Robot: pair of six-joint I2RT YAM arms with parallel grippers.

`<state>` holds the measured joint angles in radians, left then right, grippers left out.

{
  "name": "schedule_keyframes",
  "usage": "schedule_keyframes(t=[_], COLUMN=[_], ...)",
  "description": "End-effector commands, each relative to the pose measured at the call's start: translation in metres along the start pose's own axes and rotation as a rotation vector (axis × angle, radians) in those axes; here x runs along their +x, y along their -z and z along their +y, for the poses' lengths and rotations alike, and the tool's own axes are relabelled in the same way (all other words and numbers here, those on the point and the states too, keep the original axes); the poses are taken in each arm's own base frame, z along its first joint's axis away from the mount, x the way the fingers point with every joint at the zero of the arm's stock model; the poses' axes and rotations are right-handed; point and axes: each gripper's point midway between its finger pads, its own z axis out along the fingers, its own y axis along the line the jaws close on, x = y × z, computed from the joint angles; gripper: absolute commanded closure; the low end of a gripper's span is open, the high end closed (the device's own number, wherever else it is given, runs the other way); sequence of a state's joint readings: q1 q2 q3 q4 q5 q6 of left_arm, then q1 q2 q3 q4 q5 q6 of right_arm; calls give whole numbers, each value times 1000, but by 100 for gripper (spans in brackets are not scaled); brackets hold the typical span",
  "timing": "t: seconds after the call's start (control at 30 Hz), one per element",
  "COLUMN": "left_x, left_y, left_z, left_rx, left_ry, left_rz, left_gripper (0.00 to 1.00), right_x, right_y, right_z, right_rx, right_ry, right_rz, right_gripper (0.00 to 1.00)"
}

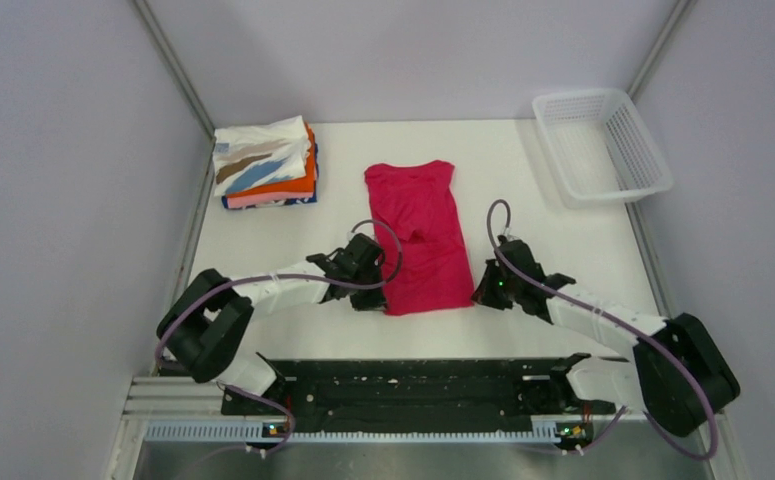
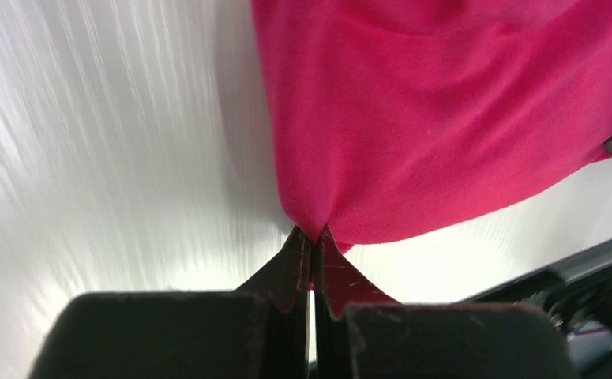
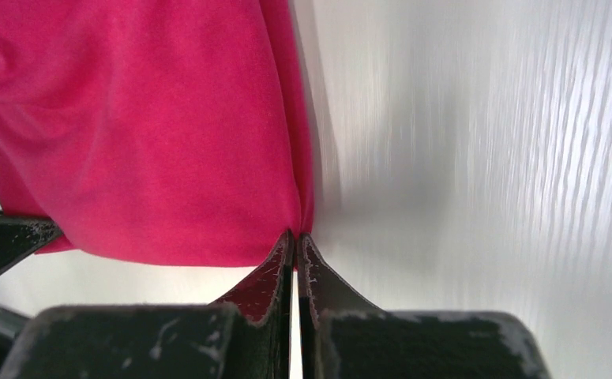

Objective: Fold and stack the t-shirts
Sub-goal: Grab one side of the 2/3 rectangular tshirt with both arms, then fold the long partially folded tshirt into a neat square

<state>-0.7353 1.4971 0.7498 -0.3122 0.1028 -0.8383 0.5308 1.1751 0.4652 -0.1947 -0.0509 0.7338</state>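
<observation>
Mid-frame, we've L gripper & R gripper clamped on lower corners of magenta t-shirt; fold starting, next prob. lift evenly twd collar.

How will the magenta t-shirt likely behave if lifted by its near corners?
Probably floppy: the magenta t-shirt puckers where the left gripper pinches its corner. Likely light: the right gripper also holds it by a thin fingertip pinch. It would probably sag between the two grips; a wrinkle already shows mid-shirt.

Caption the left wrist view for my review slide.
Left hand shut on a corner of the plain magenta-red cloth t-shirt over the white table.
</observation>
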Motion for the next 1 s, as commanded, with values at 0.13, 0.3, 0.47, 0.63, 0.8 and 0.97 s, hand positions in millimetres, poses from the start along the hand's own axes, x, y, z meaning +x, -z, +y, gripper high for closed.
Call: schedule_keyframes(t=[0.13, 0.3, 0.47, 0.63, 0.8, 0.97], left_x=[60, 53, 8, -47, -96, -130], left_y=[61, 96, 102, 111, 116, 118], left_z=[-5, -46, -45, -54, -39, -38], left_rx=[79, 258, 151, 184, 163, 185], left_ry=[-82, -122, -117, -72, -14, -1], left_rz=[115, 102, -65, -193, -292, -333], left_gripper=[100, 100, 100, 100, 100, 100], right_x=[31, 2, -45, -89, -125, -162], right_y=[70, 100, 112, 110, 100, 98], right_z=[41, 71, 99, 119, 135, 144], right_rx=[-287, -402, -431, -419, -432, -449], right_ry=[59, 78, 91, 96, 101, 104], right_rz=[47, -72, -222, -350, -409, -464], right_gripper=[100, 100, 100, 100, 100, 100])
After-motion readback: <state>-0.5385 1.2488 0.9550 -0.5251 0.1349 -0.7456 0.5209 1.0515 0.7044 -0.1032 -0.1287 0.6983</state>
